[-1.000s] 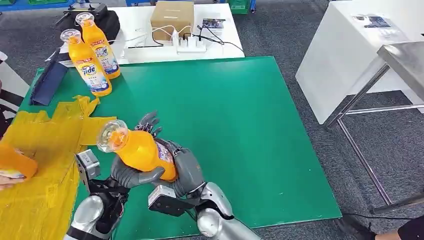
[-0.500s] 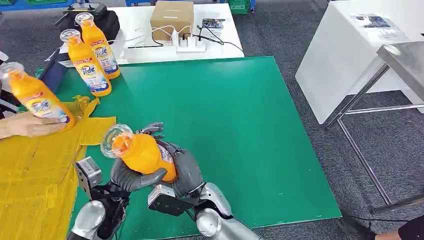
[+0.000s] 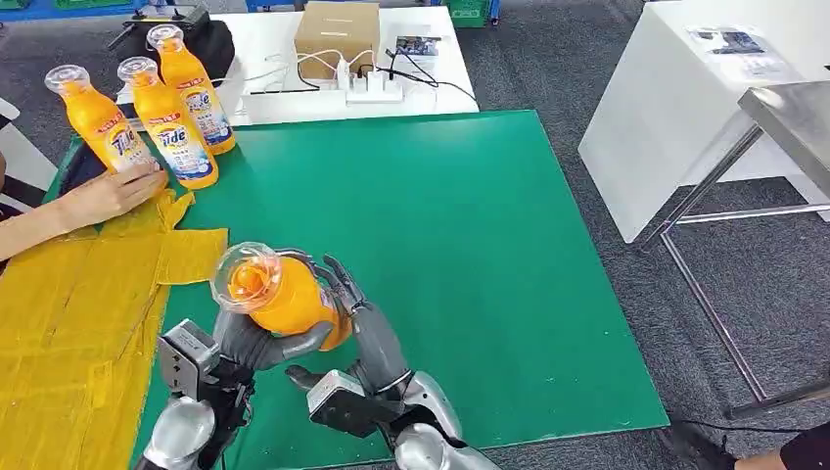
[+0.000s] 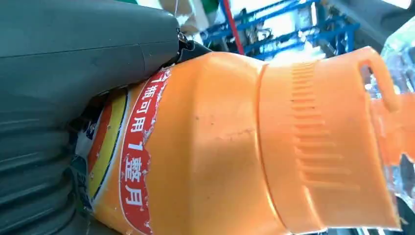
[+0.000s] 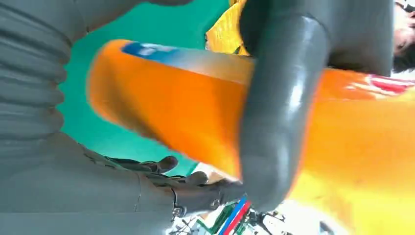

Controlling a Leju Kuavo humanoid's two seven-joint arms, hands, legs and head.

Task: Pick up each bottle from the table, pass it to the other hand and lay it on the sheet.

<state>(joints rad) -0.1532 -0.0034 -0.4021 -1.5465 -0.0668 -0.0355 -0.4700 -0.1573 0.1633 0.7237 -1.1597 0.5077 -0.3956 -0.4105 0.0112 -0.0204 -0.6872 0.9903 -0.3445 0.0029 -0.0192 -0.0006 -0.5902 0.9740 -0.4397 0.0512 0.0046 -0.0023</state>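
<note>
An orange detergent bottle (image 3: 289,299) with a clear cap is held above the near part of the green table (image 3: 470,245), its cap pointing up toward me. My left hand (image 3: 259,343) grips its body from below, thumb wrapped across it; up close the bottle (image 4: 220,147) lies against that hand (image 4: 73,58). My right hand (image 3: 367,328) stands beside the bottle with fingers straightened upward. In the right wrist view my left thumb (image 5: 279,122) crosses in front of the blurred bottle (image 5: 171,107). The yellow sheet (image 3: 69,323) covers the table's left side.
Three more orange bottles stand at the far left corner (image 3: 103,127) (image 3: 176,127) (image 3: 201,98); a person's hand (image 3: 108,191) rests by the nearest one. Behind are a cardboard box (image 3: 338,34) and a power strip (image 3: 372,90). A steel table (image 3: 793,117) stands to the right.
The person lifted a bottle off the sheet and stood it beside the two at the far left. My right hand's fingers uncurled from the held bottle, which tipped more upright in my left hand.
</note>
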